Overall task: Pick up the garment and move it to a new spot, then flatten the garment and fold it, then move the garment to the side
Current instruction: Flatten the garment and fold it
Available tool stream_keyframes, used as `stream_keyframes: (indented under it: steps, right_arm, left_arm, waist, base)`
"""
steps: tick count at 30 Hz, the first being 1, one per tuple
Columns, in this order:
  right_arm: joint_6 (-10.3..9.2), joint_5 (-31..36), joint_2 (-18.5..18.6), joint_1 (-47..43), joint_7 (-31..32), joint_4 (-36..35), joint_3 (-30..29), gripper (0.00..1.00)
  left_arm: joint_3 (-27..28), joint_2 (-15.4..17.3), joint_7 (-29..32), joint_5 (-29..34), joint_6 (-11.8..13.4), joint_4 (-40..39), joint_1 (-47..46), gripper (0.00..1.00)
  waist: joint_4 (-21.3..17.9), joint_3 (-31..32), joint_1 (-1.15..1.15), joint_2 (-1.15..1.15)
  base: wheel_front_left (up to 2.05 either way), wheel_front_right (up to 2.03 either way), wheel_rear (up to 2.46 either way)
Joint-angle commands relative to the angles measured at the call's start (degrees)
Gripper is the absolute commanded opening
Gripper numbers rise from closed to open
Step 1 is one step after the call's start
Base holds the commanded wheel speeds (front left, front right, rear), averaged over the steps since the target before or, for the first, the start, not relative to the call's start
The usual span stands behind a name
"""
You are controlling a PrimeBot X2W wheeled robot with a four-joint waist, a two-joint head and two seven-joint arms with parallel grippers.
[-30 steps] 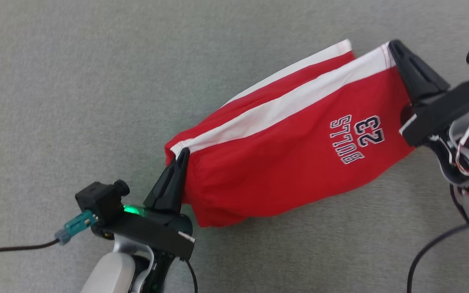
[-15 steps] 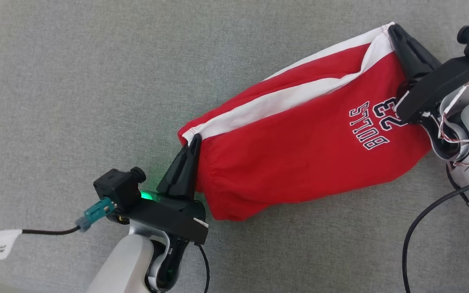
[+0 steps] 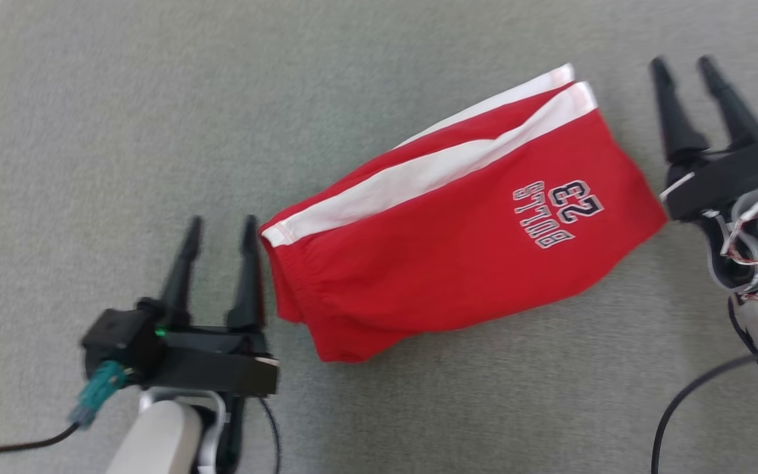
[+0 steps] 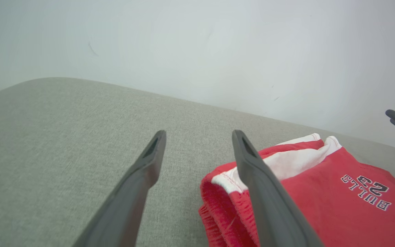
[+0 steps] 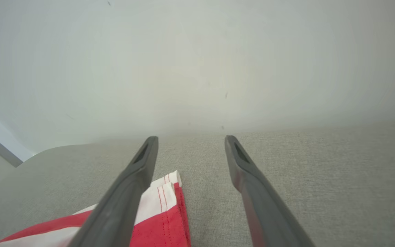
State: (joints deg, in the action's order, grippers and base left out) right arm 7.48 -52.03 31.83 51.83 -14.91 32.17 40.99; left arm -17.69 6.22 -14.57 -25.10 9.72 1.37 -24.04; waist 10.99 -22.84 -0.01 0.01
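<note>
Red shorts lie folded on the grey bench, with both grippers open and empty at either end.

The shorts lie slantwise: the gathered waistband end is at the near left and the leg hem at the far right. A white stripe runs along the far long edge, and "BULLS 23" is printed near the hem. The left gripper has its fingers spread, and its inner finger stands just beside the waistband corner; whether it touches the cloth cannot be told. The right gripper also has its fingers apart, with a strip of bare bench between it and the hem corner. Wide bare bench lies to the left of the shorts and beyond them, up to its rounded far-left corner, and a narrower band runs along the near side.
</note>
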Motion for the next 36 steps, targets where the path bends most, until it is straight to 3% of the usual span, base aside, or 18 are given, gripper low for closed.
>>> stream_keyframes:
  steps: [1,4,8,15,23,36]
  right_arm:
    - [0.01,2.1,-0.7,-1.4,-0.4,-1.6,-2.5,1.00]
    - [0.01,8.7,-3.1,-7.9,-0.2,-6.8,-10.6,1.00]
    - [0.01,18.7,-6.6,-16.8,-0.3,-14.6,-18.8,1.00]
    - [0.01,30.1,-12.4,-31.5,-0.3,-23.4,-24.4,1.00]
    - [0.01,34.5,-16.1,-41.9,1.5,-28.8,-27.1,1.00]
    - [0.01,36.7,-17.3,-47.9,6.2,-35.2,-29.5,1.00]
  left_arm:
    - [0.7,0.7,-0.3,1.2,0.5,-0.8,0.9,1.00]
    - [2.2,1.5,-0.6,3.7,1.4,-2.6,1.9,1.00]
    - [4.2,1.9,-0.5,6.6,0.2,-4.0,2.4,1.00]
    - [5.4,3.4,-0.6,12.4,-1.5,-0.5,6.0,1.00]
    - [5.2,4.2,-0.6,14.8,-1.5,1.1,12.4,1.00]
    - [4.9,3.9,-0.6,14.4,-1.9,1.0,15.1,1.00]
  waist:
    - [-2.2,2.2,0.01,-0.01]
    - [-3.4,3.7,0.01,-0.01]
    - [-4.7,5.7,0.01,-0.01]
    - [-7.1,9.7,0.01,-0.01]
    - [-8.7,14.0,0.01,-0.01]
    - [-7.8,16.2,0.01,-0.01]
  base:
    - [0.00,0.00,0.00]
    - [0.00,0.00,0.00]
    - [0.00,0.00,0.00]
    - [0.00,0.00,0.00]
    - [0.00,0.00,0.00]
    - [0.00,0.00,0.00]
